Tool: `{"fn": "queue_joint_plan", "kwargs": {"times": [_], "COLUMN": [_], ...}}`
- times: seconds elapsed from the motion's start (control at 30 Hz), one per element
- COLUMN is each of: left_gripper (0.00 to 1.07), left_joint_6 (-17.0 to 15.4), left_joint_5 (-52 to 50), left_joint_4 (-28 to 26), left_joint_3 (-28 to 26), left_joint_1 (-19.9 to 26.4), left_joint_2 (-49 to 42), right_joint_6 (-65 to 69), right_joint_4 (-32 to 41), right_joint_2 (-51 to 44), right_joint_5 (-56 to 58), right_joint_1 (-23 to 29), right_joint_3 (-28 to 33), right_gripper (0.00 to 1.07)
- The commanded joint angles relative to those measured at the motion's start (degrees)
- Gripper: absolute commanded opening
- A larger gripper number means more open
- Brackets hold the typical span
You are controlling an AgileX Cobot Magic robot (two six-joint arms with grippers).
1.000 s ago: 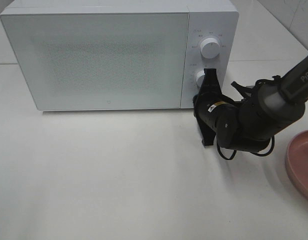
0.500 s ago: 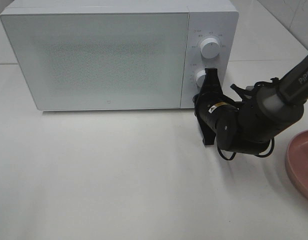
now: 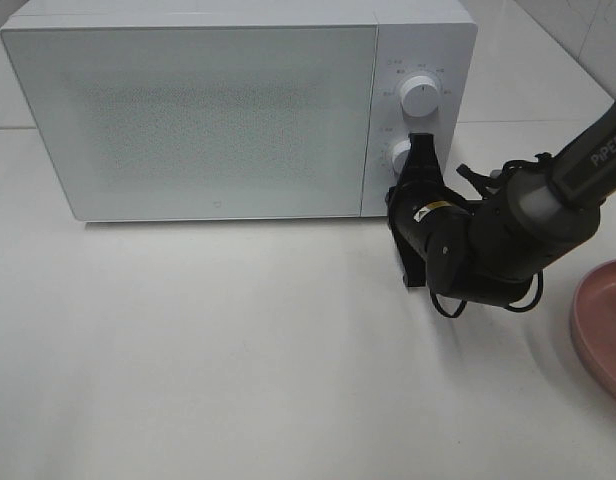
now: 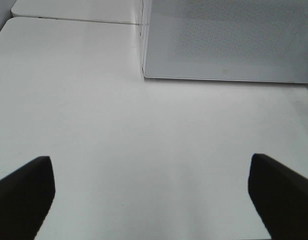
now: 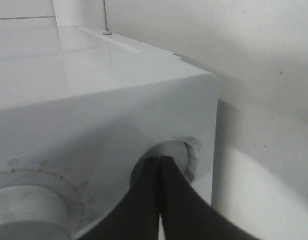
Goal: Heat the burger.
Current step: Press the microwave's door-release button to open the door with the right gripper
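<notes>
White tabletop (image 3: 238,350) holds a closed microwave (image 3: 188,110); burger unseen, probably inside. Right pincer (image 3: 421,145), pinched shut and empty, touches the lower knob (image 3: 398,156): push its edge steadily round, without slipping. Left pincer (image 4: 151,192) gapes wide, empty.

We see bright, even light, the table (image 3: 238,380) nearly washed out. The right wrist view is dimmer and soft, shadow beside the microwave (image 5: 109,100).
</notes>
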Motion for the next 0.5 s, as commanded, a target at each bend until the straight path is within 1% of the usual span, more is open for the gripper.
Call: {"fn": "queue_joint_plan", "kwargs": {"times": [0.03,0.17,0.2,0.27,0.3,0.43,0.5], "left_gripper": [0.98,0.98,0.98,0.98,0.98,0.98,0.98], "left_joint_6": [0.06,0.06,0.06,0.06,0.06,0.06,0.06], "left_joint_5": [-0.06,-0.06,-0.06,-0.06,-0.06,-0.06,-0.06], "left_joint_4": [-0.11,-0.11,-0.11,-0.11,-0.11,-0.11,-0.11], "left_joint_3": [-0.06,-0.06,-0.06,-0.06,-0.06,-0.06,-0.06], "left_joint_1": [0.06,0.06,0.06,0.06,0.06,0.06,0.06], "left_joint_2": [-0.97,-0.97,-0.97,-0.97,-0.97,-0.97,-0.97], "right_joint_6": [-1.2,-1.26,-1.89,-2.41,-3.32,-4.81,-4.53], "right_joint_4": [-0.17,2.52,3.61,2.92,2.01,2.23,2.58], "right_joint_2": [-0.74,-0.63,-0.57,-0.57,-0.57,0.46,0.63], "right_joint_5": [-9.17,-12.03,-15.58,-15.93,-16.16,-17.42,-17.76], "right_joint_1": [-0.97,-0.97,-1.72,-1.89,-2.29,-2.29,-2.29], "right_joint_3": [-4.87,-6.42,-7.68,-8.31,-9.91,-12.32,-12.49], "right_gripper": [0.0,0.0,0.0,0.0,0.0,0.0,0.0]}}
